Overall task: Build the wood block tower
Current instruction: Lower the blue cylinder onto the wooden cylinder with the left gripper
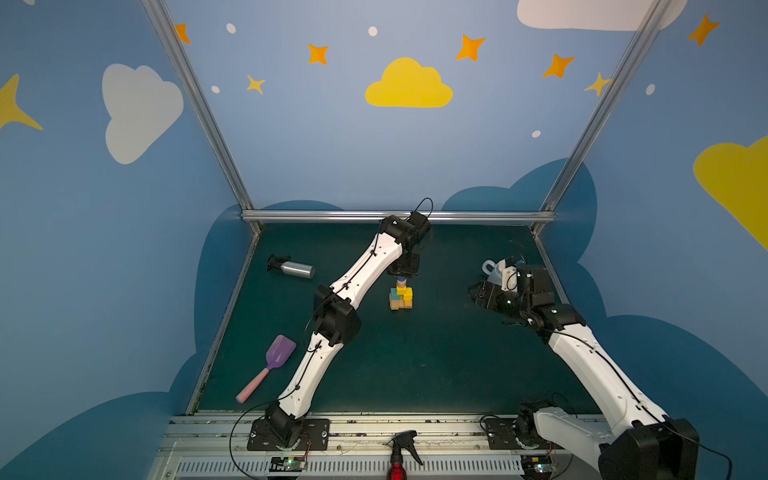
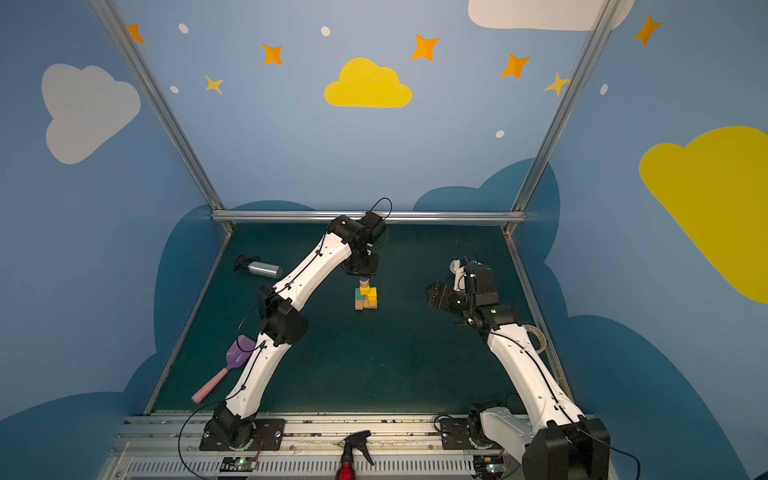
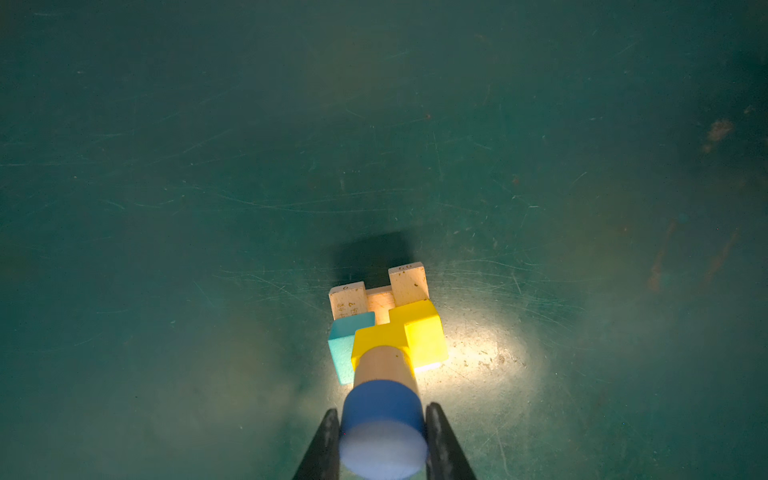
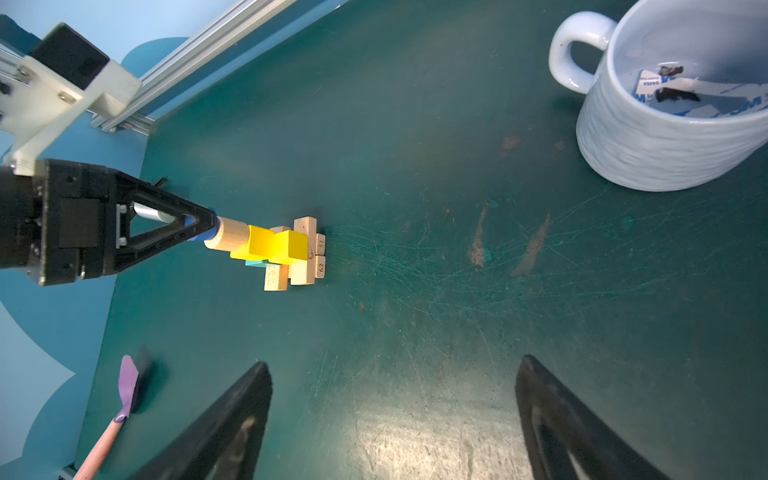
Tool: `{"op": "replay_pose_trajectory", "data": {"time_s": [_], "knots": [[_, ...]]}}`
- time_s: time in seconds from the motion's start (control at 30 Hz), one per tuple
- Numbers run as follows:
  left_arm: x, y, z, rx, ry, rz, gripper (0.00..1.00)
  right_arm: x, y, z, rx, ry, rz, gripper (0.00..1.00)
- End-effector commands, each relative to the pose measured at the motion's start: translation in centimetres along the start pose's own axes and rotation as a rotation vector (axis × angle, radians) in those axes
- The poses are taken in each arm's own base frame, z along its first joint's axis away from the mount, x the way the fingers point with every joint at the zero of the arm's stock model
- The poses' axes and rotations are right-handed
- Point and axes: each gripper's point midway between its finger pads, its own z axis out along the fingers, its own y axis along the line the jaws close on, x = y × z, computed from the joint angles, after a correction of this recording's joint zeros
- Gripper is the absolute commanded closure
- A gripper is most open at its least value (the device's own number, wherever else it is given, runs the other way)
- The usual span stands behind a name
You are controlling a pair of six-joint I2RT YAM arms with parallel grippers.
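Tower [image 1: 401,296], tan planks [image 3: 409,282], left end effector [image 3: 382,409] gripping blue cylinder [image 3: 383,440], right end effector [image 4: 395,362] gaping

Dim overall; wrist lamps glare; edges warped

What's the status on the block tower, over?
Left gripper shut on blue cylinder at tower top. Right gripper open, empty, standing off. Mug, spray bottle well clear of tower.
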Motion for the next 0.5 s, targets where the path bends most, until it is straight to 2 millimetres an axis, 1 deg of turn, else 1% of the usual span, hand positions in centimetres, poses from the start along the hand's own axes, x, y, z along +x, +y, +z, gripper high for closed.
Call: {"op": "replay_pose_trajectory", "data": {"time_s": [0.0,0.27,0.47], "knots": [[0.48,0.35,0.48,-0.028,0.021,0.017,0.75,0.36,-0.32,0.16,0.002,0.006,0.006,0.1],[0.42,0.16,0.56,-0.018,0.021,0.014,0.74,0.32,-0.52,-0.09,0.009,-0.002,0.006,0.1],[0.41,0.08,0.54,-0.014,0.021,0.012,0.7,0.38,-0.65,-0.03,0.01,0.001,0.011,0.1]]}}
